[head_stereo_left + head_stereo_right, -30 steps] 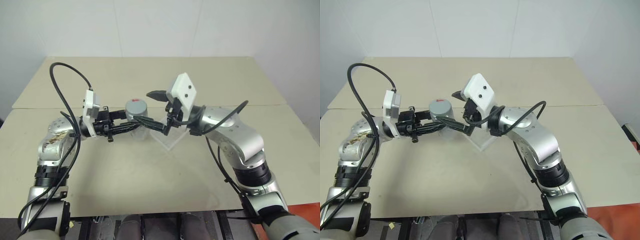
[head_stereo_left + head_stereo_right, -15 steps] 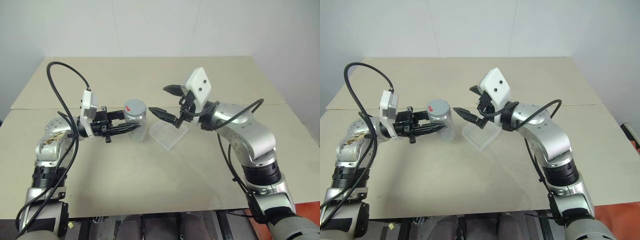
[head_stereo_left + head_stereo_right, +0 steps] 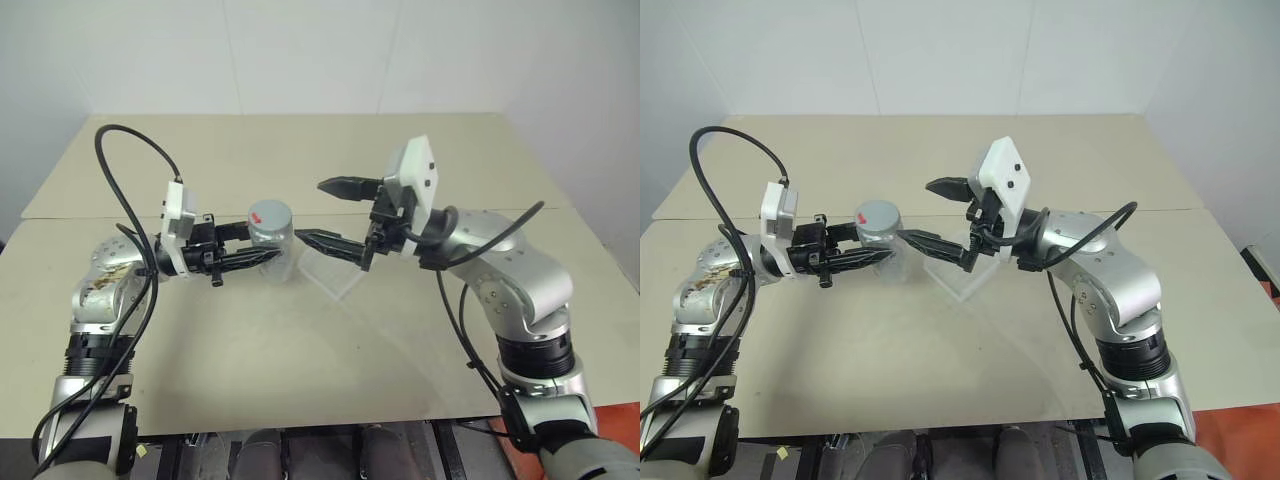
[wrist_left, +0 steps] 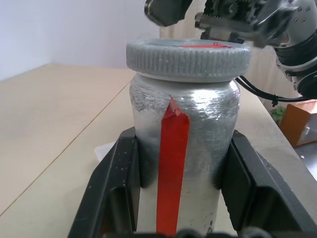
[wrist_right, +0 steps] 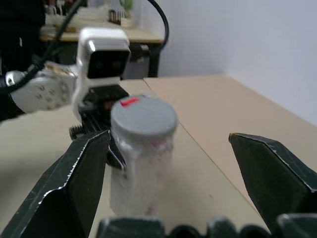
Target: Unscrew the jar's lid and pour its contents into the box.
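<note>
The jar, silvery with a red stripe, stands upright near the middle of the table, and my left gripper is shut on its body from the left. The grey lid with its red mark sits on top of the jar. My right gripper is open, level, and points at the jar from the right, its fingertips a short gap from the lid. The clear box lies on the table right of the jar, under the right gripper's lower finger. The contents are hidden inside the jar.
The beige table has open room in front of and behind the jar. A seam crosses it at mid-depth. A black cable loops above my left arm. An orange object sits beyond the table's near right corner.
My right gripper has come off the lid, drawn back to the right and rolled its wrist; it stays open. My left gripper keeps its hold on the jar.
</note>
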`<action>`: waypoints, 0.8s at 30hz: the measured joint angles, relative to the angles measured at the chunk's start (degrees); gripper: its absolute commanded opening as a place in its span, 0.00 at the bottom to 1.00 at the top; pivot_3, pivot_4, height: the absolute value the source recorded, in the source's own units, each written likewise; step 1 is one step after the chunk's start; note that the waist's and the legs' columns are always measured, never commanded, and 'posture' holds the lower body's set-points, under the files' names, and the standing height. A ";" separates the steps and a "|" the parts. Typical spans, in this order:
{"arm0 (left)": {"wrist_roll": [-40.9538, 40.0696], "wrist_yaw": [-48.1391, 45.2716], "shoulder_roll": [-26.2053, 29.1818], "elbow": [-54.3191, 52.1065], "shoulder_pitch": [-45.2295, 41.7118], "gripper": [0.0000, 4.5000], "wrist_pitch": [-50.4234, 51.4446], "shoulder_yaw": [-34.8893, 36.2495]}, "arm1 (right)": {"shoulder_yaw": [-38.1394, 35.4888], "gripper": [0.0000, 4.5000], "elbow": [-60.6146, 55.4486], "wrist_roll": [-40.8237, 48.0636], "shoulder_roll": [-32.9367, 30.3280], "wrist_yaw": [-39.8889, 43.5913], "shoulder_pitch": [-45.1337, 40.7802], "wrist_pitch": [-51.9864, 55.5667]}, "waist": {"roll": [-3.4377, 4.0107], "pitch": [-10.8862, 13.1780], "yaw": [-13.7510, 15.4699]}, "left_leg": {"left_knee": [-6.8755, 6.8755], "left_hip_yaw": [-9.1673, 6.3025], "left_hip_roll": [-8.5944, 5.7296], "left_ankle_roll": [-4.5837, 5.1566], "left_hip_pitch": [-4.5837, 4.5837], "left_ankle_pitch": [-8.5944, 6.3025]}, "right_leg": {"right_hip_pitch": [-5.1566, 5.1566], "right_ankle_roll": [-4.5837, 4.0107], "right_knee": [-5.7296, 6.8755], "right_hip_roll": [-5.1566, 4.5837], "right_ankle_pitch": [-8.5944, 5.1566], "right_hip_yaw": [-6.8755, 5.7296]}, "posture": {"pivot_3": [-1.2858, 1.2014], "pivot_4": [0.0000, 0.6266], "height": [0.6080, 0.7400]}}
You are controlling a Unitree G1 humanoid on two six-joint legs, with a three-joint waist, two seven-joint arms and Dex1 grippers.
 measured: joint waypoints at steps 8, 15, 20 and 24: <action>0.03 -0.69 -0.50 0.23 -0.52 0.41 -0.08 -0.21 | 3.16 0.99 2.30 -0.96 4.40 -1.89 -3.46 0.23 | 0.00 0.00 0.05 | 0.00 0.02 -0.01 -0.07 0.00 0.04 | 0.00 0.00 -0.02 0.00 0.00 0.00 | 0.52 0.24 1.00; 0.06 -0.88 -0.52 0.22 -0.51 0.41 -0.08 -0.21 | 5.48 0.99 3.94 -1.71 6.79 -2.08 -5.47 0.30 | 0.00 0.00 0.04 | 0.00 0.01 -0.01 -0.06 0.00 0.03 | 0.00 0.00 -0.01 0.00 0.00 -0.01 | 0.52 0.24 1.00; 0.05 -0.67 -0.52 -0.03 -0.35 0.41 -0.06 -0.20 | 6.36 0.99 5.73 -2.81 6.94 -1.99 -5.62 0.30 | 0.00 0.00 0.06 | 0.00 0.02 -0.01 -0.07 -0.01 0.04 | 0.00 0.00 -0.02 0.00 0.00 -0.01 | 0.52 0.24 1.00; 0.05 -0.07 -0.56 -0.43 -0.19 0.41 -0.05 -0.21 | 6.38 0.99 6.04 -2.88 6.94 -1.67 -5.77 0.34 | 0.00 0.00 0.05 | 0.00 0.01 0.00 -0.10 -0.01 0.06 | -0.01 0.00 -0.02 0.00 0.00 -0.01 | 0.52 0.24 1.00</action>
